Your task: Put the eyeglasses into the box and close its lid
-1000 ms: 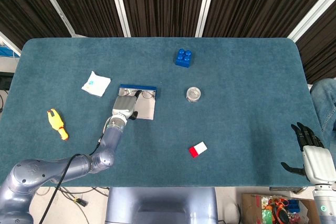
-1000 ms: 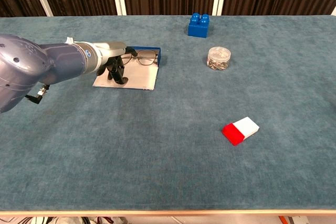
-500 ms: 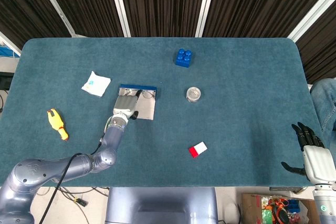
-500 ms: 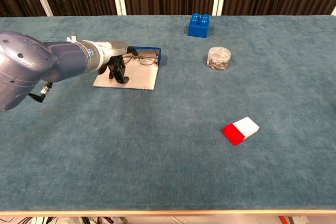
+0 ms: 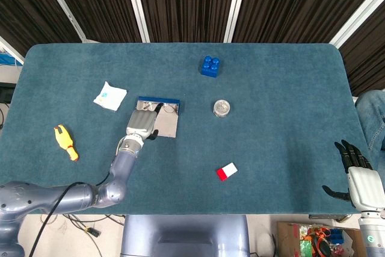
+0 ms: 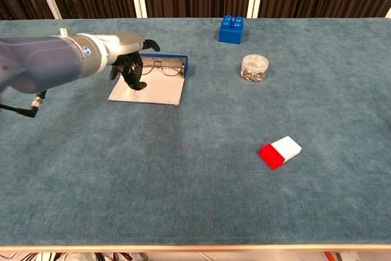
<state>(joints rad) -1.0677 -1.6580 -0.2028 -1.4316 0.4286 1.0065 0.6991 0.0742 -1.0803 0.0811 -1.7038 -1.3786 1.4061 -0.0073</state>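
Note:
The eyeglasses (image 6: 162,66) (image 5: 168,108) lie in the shallow blue box (image 6: 185,64) (image 5: 158,99) left of the table's middle. Its silver lid (image 6: 153,93) (image 5: 167,126) lies flat and open on the near side. My left hand (image 6: 129,60) (image 5: 140,124) hovers over the lid's left part, dark fingers pointing down and one stretched toward the glasses, holding nothing. My right hand (image 5: 360,180) rests off the table's near right corner with its fingers spread and empty; the chest view does not show it.
A blue brick (image 6: 231,29) (image 5: 209,65) stands at the back. A small clear jar (image 6: 255,67) (image 5: 222,108) sits right of the box. A red and white block (image 6: 280,152) (image 5: 227,171) lies nearer. A white packet (image 5: 110,95) and a yellow toy (image 5: 65,142) lie at the left.
My left hand has lifted off the lid and drawn slightly left, one finger now stretched out. The glasses, box and right hand have not moved.

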